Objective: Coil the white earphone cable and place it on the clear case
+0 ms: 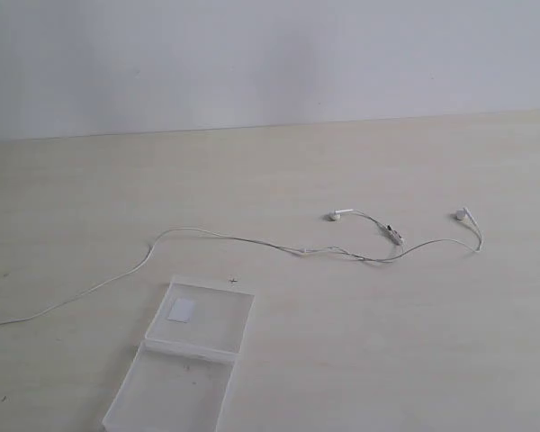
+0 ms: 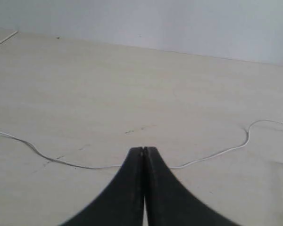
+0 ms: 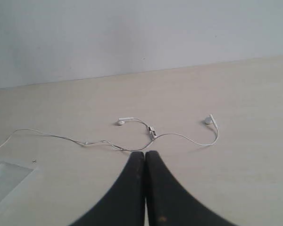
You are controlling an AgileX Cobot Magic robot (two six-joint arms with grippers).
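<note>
The white earphone cable (image 1: pixel 252 241) lies stretched out on the pale table, with its two earbuds (image 1: pixel 336 215) (image 1: pixel 461 214) and inline remote (image 1: pixel 396 236) at the right. Its long tail runs off the left edge, so the plug is out of view. The clear case (image 1: pixel 218 326) lies open in front of the cable, its white sticker (image 1: pixel 182 310) in the far half. Neither gripper appears in the exterior view. My left gripper (image 2: pixel 143 149) is shut and empty, with the cable (image 2: pixel 212 154) passing behind its fingers. My right gripper (image 3: pixel 145 153) is shut and empty, held well above the table.
A plain white wall stands behind the table's far edge (image 1: pixel 270 126). A small dark mark (image 1: pixel 233 280) sits on the tabletop just behind the case. The case's corner (image 3: pixel 7 176) shows faintly in the right wrist view.
</note>
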